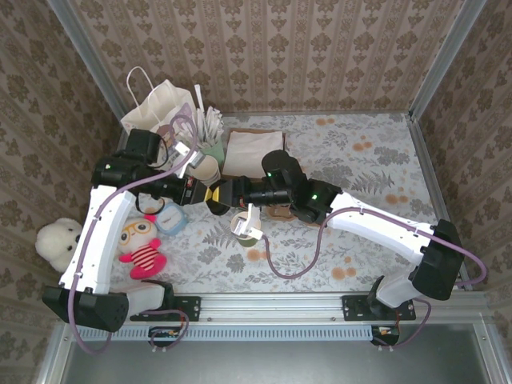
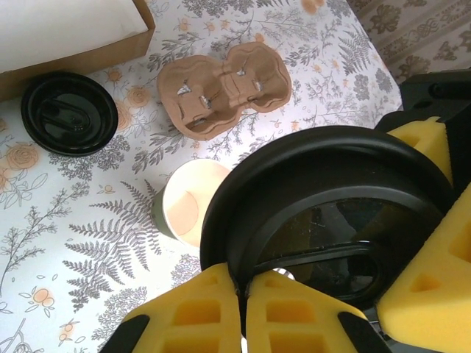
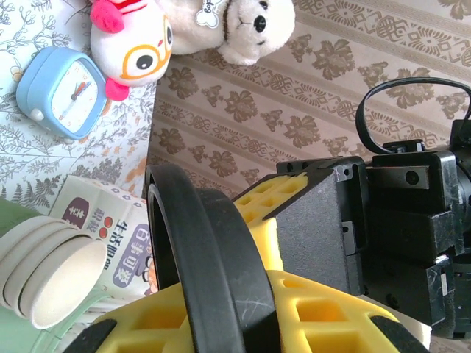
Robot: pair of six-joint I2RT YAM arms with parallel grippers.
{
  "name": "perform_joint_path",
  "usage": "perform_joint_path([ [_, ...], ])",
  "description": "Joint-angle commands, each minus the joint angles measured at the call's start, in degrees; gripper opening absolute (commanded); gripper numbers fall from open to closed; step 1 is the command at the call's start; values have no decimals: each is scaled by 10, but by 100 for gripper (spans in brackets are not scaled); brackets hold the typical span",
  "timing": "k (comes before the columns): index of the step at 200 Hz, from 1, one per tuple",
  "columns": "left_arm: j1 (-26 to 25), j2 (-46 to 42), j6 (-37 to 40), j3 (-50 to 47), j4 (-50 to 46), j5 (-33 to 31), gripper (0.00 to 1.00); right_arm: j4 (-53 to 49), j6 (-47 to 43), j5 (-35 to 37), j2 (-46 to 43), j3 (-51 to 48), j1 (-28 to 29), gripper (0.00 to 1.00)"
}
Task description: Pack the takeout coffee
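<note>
Left wrist: shows the left end effector point(image 2: 244, 294) clenched on the near rim of the black lid point(image 2: 324, 191), with its yellow pads point(image 2: 195, 312) squeezed together and just the thin rim between them. Shows the right end effector point(image 2: 436, 202) as well, on the lid's opposite side, with one yellow pad on each face of the edge. Finds the lid held clear of the tabletop point(image 2: 88, 243) between the two. Places the coffee cup point(image 2: 184, 209) upright on the tabletop below, lidless, cream inside open to view, one side hidden behind the lid. Takes in a second lid point(image 2: 68, 112) lying flat just beside a box point(image 2: 88, 55), and a brown carrier point(image 2: 224, 88) farther off, both well apart from either end effector. Right wrist: catches the same lid edge-on, grasped between the right end effector's own pads, parted only by the lid's thickness, with the left end effector's black body facing it just across. Top external: sets both end effectors meeting over the middle of the tabletop, with the cup standing just on the near side of them, toward the arm bases.
</note>
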Motion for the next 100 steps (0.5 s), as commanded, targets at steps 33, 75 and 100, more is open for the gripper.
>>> perform_joint_path([
  [33, -12, -12, -10, 3, 34, -37, 0, -17, -37, 20, 8, 27, 19, 18],
  [75, -13, -16, -36, -3, 61, -87, 0, -87, 67, 84, 19, 53, 34, 54],
  [100, -10, -21, -57, -21, 90, -143, 0, -139, 245, 147, 45, 95, 37, 79],
])
